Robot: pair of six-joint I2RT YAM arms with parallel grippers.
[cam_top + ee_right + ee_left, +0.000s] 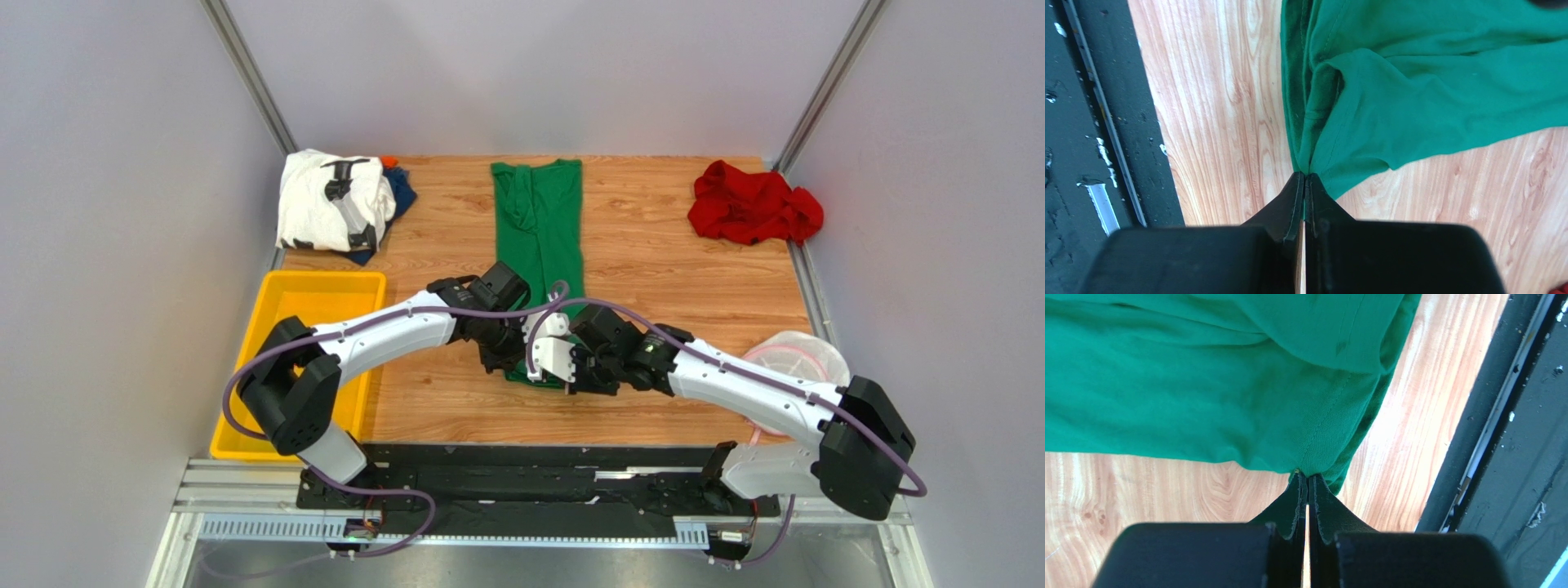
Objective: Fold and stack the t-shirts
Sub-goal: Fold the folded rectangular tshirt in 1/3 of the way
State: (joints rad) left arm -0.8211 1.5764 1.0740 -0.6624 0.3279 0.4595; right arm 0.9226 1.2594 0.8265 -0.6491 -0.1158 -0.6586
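Observation:
The green t-shirt [540, 227] lies as a long narrow strip down the middle of the wooden table. My left gripper [509, 361] is shut on its near hem corner [1315, 454]. My right gripper [567, 382] is shut on the other near hem corner [1315, 158]. Both grippers sit close together at the shirt's near end. The white t-shirt with black print [329, 200] lies folded at the far left on top of the dark blue t-shirt [399, 190]. The red t-shirt [751, 203] lies crumpled at the far right.
A yellow plastic tray [264, 355] stands at the left edge of the table. A round white-and-pink mesh basket [803, 358] sits at the right, partly behind my right arm. A black rail [540, 459] runs along the near edge.

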